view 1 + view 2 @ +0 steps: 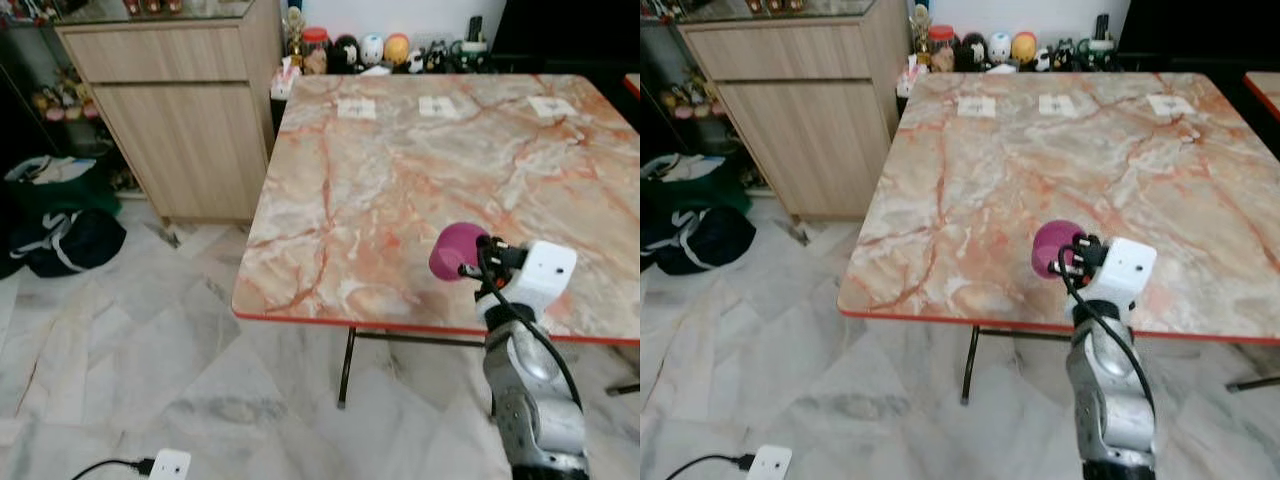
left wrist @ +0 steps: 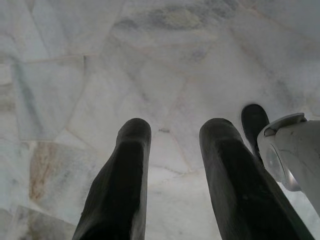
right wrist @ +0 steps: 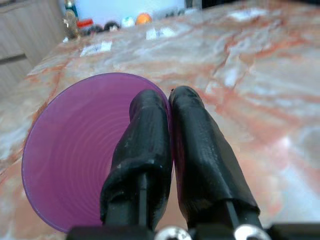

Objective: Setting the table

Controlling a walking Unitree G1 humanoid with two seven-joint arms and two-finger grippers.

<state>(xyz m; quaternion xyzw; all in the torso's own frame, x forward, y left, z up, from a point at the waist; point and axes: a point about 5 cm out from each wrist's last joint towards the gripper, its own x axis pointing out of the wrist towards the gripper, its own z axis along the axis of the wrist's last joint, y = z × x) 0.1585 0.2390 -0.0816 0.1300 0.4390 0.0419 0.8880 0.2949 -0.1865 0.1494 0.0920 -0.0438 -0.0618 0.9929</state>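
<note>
Right hand [image 3: 170, 107] pinches purple cup [image 3: 75, 150], apparently above marble table [image 1: 380, 190].

Glossy marble-look table [image 1: 400, 180] — translucent plastic cup [image 3: 75, 150], wood-grain cabinet [image 1: 180, 110].

I can't read any text, label or number from here. The three white paper squares [image 1: 357, 108] at the table's far edge are too small and blurred to make out.
</note>
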